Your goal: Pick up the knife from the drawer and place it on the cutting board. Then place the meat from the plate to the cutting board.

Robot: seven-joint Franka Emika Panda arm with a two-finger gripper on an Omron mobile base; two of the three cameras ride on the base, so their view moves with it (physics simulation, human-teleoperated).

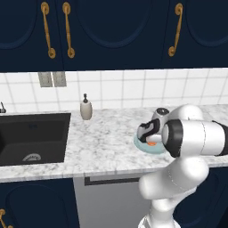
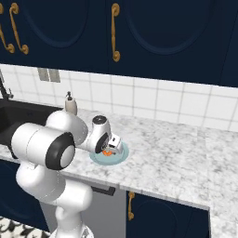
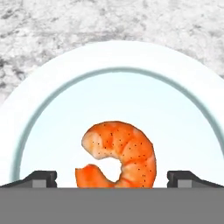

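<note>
The white arm is bent forward and down over the marble counter [image 2: 186, 158]. Its two-finger gripper [image 3: 112, 177] is held spread wide, either side of the curled orange-pink meat [image 3: 120, 153] (nothing grasped), lying on the round light teal-blue plate [image 3: 109, 57].

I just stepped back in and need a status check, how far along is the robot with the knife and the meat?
Done: I cannot confirm the knife step, since these views do not settle it. In hand: the open gripper hangs low over the plate on the marble counter, its fingertips either side of the meat, not closed on it. Left: grasp the meat, lift it and set it on the cutting board.
</note>
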